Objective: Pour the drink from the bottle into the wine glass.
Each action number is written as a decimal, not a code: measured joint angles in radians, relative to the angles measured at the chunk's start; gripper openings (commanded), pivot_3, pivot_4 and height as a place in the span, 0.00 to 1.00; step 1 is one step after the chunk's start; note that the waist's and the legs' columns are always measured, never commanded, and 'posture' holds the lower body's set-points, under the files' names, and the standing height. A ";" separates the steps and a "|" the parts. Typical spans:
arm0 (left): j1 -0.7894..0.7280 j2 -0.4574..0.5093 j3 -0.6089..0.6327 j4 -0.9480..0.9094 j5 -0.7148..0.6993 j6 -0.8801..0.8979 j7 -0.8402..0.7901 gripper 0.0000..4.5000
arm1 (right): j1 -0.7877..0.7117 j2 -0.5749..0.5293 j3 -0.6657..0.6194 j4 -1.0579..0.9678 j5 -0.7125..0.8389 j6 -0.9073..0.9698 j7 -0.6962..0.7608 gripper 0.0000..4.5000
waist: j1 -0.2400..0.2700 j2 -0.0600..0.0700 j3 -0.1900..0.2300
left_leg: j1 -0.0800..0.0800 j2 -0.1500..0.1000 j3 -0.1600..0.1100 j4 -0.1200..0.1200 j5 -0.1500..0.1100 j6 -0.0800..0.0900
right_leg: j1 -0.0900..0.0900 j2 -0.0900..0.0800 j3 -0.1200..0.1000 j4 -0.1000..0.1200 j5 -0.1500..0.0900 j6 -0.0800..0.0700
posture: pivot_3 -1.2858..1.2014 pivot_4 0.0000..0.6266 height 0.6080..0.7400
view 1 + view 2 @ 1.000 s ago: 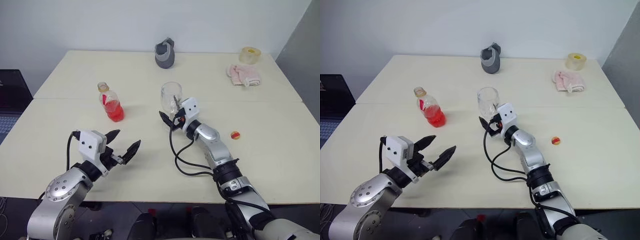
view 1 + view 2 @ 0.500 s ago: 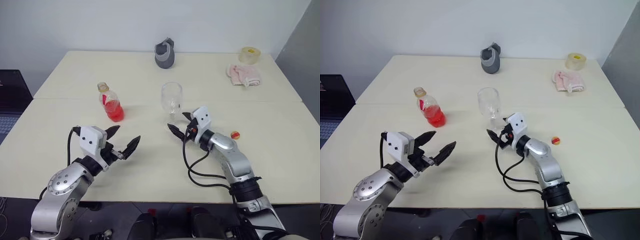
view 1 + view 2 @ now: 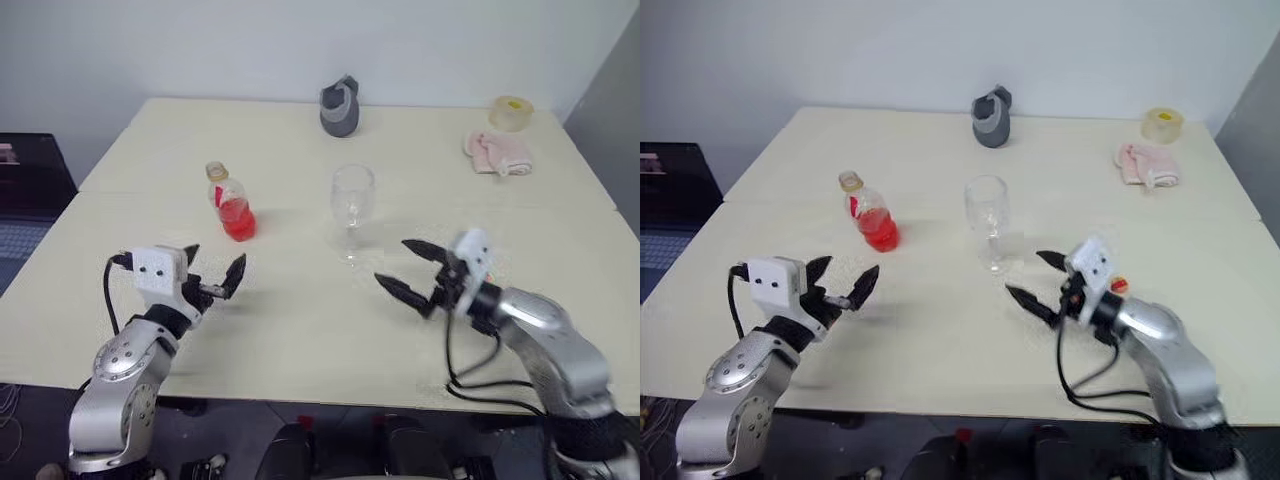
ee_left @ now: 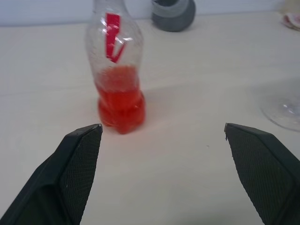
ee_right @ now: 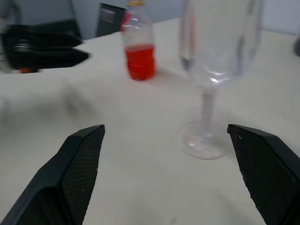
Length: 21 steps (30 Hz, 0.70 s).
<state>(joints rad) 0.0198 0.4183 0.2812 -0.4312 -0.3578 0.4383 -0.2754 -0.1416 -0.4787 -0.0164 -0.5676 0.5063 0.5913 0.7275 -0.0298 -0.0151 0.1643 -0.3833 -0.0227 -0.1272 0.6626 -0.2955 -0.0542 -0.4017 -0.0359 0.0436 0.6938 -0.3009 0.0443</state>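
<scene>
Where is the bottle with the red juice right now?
In the left eye view the bottle stands upright on the table's left half, left of the wine glass and just beyond the open left tool.

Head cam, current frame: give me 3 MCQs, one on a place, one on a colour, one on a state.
1. Where does the bottle stand relative to the wine glass?
A. on the robot's left of it
B. on the robot's right of it
C. lying behind it

2. What colour is the drink?
A. green
B. red
C. blue

3. What state is the wine glass in?
A. tipped over
B. full of drink
C. upright and empty

Answers:
1. A: the head views show the bottle left of the glass, nearer the left gripper.
2. B: the liquid in the bottle's lower part is bright red.
3. C: it stands on its foot, its bowl clear, with the open right gripper apart from it.
</scene>
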 measured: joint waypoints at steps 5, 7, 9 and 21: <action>-0.074 -0.006 -0.004 0.101 0.072 -0.081 0.025 1.00 | 0.003 -0.030 -0.070 -0.081 0.168 0.045 0.020 0.99 | -0.003 0.000 0.000 | 0.007 0.000 -0.001 -0.001 0.000 0.001 | 0.011 0.002 -0.004 -0.005 0.000 0.000 | 0.52 0.24 1.00; -0.114 -0.004 -0.004 0.175 0.096 -0.124 0.025 1.00 | -0.007 -0.038 -0.082 -0.092 0.214 0.058 0.015 0.99 | -0.001 0.000 0.000 | 0.009 0.000 -0.002 -0.001 -0.001 0.001 | 0.015 0.002 -0.004 -0.008 0.000 0.000 | 0.52 0.24 1.00; -0.141 -0.002 -0.005 0.230 0.112 -0.156 0.019 1.00 | -0.018 -0.045 -0.082 -0.097 0.231 0.065 0.008 0.99 | -0.001 0.000 0.000 | 0.009 -0.001 -0.004 -0.001 0.000 0.001 | 0.015 0.001 -0.004 -0.010 0.000 0.001 | 0.52 0.24 1.00; -0.229 -0.001 -0.039 0.411 0.114 -0.229 -0.083 1.00 | -0.032 -0.041 -0.059 -0.095 0.227 0.069 -0.064 0.99 | 0.000 0.000 0.000 | 0.007 -0.001 -0.005 -0.001 0.000 0.000 | 0.015 0.000 -0.005 -0.012 0.001 0.002 | 0.52 0.24 1.00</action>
<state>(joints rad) -0.2091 0.4174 0.2424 -0.0201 -0.2436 0.2093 -0.3581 -0.1734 -0.5196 -0.0754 -0.6625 0.7333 0.6601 0.6637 -0.0296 -0.0151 0.1643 -0.3760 -0.0238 -0.1320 0.6614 -0.2954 -0.0546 -0.3872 -0.0358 0.0388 0.6820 -0.3000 0.0459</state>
